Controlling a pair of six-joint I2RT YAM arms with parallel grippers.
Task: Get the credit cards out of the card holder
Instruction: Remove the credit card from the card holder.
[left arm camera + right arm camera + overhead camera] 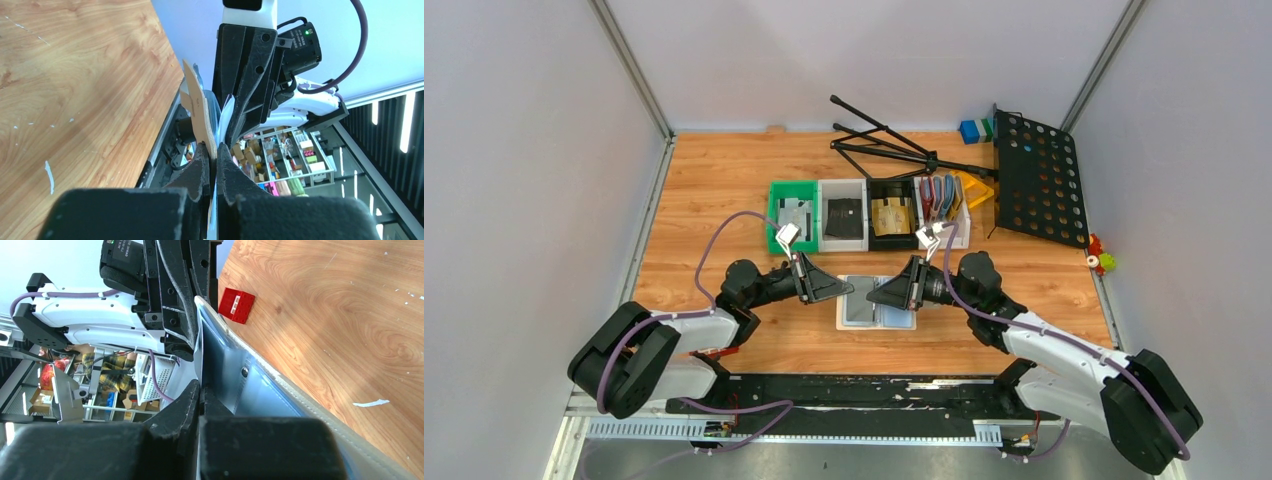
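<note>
The card holder [877,305] is a pale grey-blue wallet held open above the table's middle. A dark grey patch [861,313] in its left half may be a credit card; I cannot tell for sure. My left gripper [851,288] reaches in from the left, my right gripper [873,295] from the right. In the left wrist view the gripper [214,150] is shut on the holder's thin tan-backed flap [199,107]. In the right wrist view the gripper [200,388] is shut on a thin edge of the holder [270,390], whose blue inside and snap show.
A row of bins stands behind the holder: green [791,216], white [843,215], black [892,214], and one with standing wallets [942,198]. A black perforated stand [1036,178] lies at the back right. A red brick [236,305] lies on the table under the left arm.
</note>
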